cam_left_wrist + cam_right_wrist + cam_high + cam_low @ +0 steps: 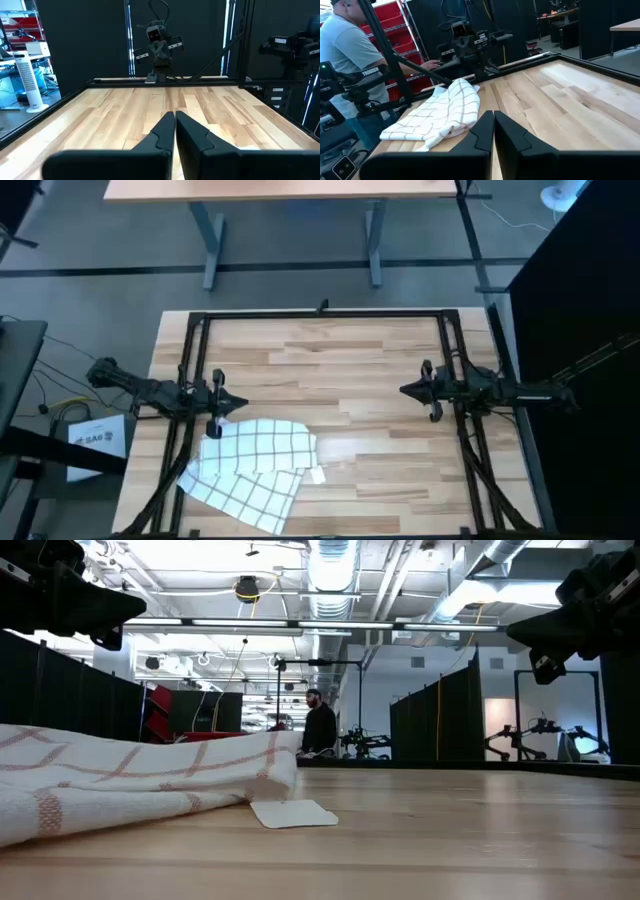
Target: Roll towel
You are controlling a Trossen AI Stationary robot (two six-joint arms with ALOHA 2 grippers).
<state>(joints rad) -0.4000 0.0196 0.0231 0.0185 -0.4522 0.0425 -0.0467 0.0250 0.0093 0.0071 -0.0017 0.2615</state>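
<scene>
1. Presently, left gripper (240,403) raised above the table (380,370), fingers (162,131) pressed together with nothing between them, tip just above the towel's far edge as seen from overhead.
2. Right gripper (404,390) likewise raised and closed on nothing, fingers (485,127) meeting in a thin line; well apart from the towel, across the table from the left gripper and facing it.
3. Towel (252,468) lying loosely crumpled and partly folded over itself on the table, close to the near edge, on the left arm's side. White cloth, thin dark grid lines.
4. Low view: towel (140,780) in a low rumpled heap, resting on the wood.
5. Small white tag (318,476) flat on the table at the towel's edge, on the side toward the right arm; seen in low view (293,813) just beside the heap.
6. White paper sheet (95,442) with printed text off the table, beyond the towel on the left arm's side.
7. Person (350,60) in a light shirt standing past the table, behind the towel in right wrist view.
</scene>
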